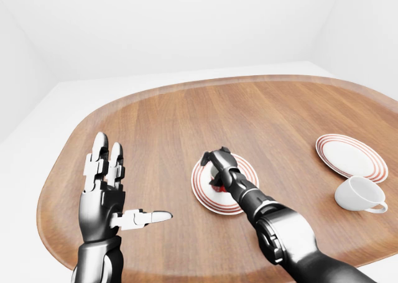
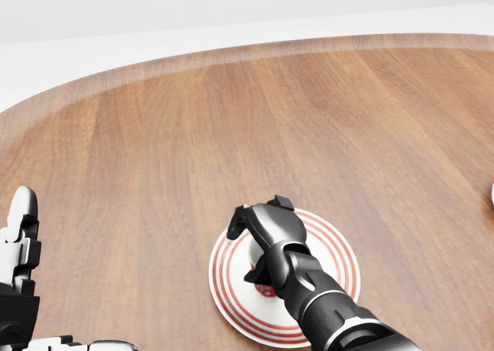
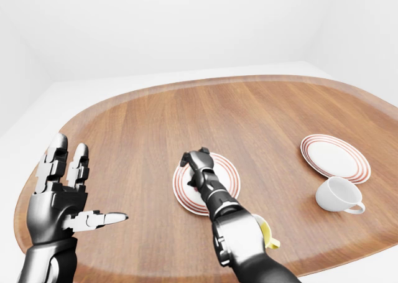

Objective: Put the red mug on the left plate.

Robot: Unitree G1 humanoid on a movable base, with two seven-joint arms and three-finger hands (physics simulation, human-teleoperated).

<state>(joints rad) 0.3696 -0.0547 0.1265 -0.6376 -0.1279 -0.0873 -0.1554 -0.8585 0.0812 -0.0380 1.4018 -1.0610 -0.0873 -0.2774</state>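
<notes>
Red mug (image 2: 264, 289): on the left plate (image 2: 333, 243), near its centre; only a small red patch visible beneath the right hand (image 2: 262, 235), the rest hidden by palm and wrist. Upright or tipped: cannot tell. Likely set here to satisfy the task, plate centre giving the most margin from the rim

Right hand: directly over the mug, fingers (image 2: 238, 226) spread outward and lifted rather than wrapped round the mug; judged released, grip let go so the mug rests on the plate alone. Contact with the mug: cannot tell

Left plate: white with red rings, under and around the fingers of the right hand, flat on the desk (image 2: 231, 119)

Left hand (image 1: 106, 196): well apart from the plate, toward the left of the left-eye view, raised, fingers straight up and thumb out sideways; empty, unclenched, held clear presumably to keep out of the working arm's way

White mug (image 1: 359, 193): far right of the right-hand fingers, handle pointing right; not part of the task

Second ringed plate (image 1: 351, 157): just beyond the white mug, empty

Yellow object (image 3: 267, 235): partly hidden behind the right forearm in the right-eye view; identity unclear

Task status, as judged: placement apparently complete; withdrawal calls for a straight lift so the fingers do not tip the mug
</notes>
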